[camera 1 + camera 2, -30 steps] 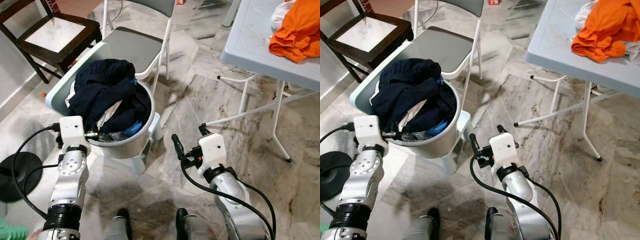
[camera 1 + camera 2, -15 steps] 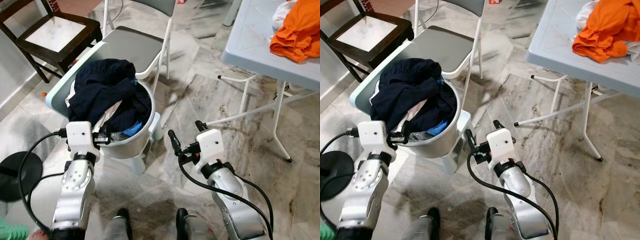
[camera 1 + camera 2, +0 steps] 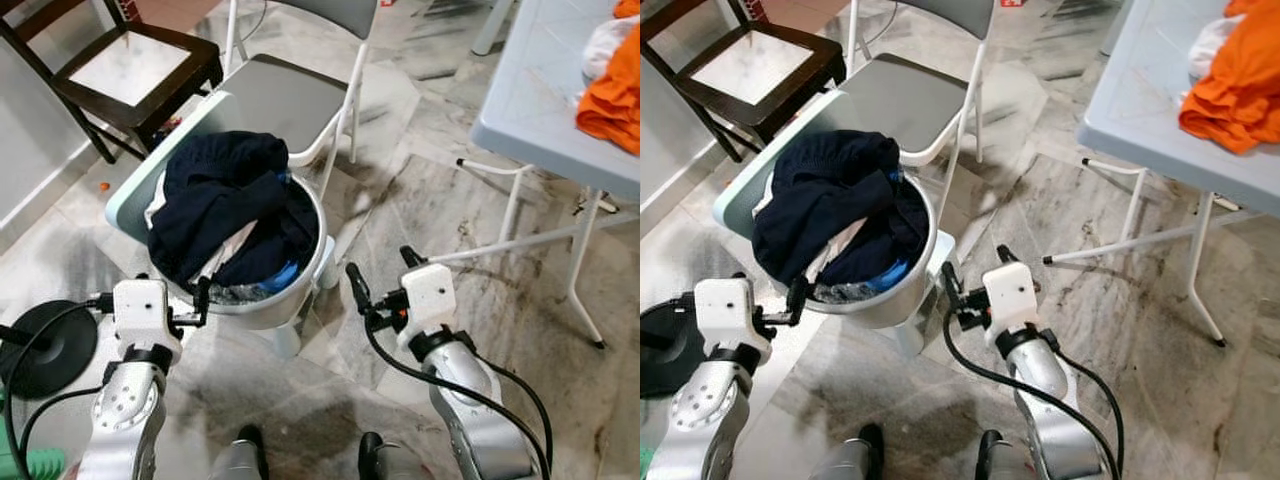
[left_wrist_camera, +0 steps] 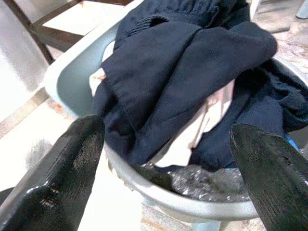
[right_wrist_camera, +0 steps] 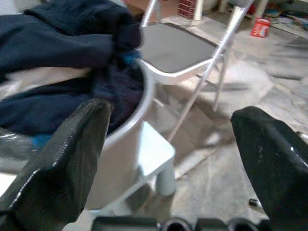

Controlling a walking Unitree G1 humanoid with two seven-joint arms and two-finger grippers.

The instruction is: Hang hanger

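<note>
Left claw [image 4: 163, 159] spread wide and empty just short of laundry tub [image 3: 300, 290] heaped with dark garments [image 3: 225, 195], presumably lined up to reach in; right claw [image 3: 382, 280] likewise open beside tub; no hanger discernible.

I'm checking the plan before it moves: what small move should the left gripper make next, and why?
Probably ease the left gripper forward over the basket rim into the dark clothes: it is open, empty and level with the rim, and no hanger is visible yet.

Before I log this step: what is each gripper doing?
Left gripper: open, empty, facing the laundry basket.
Right gripper: open, empty.
</note>
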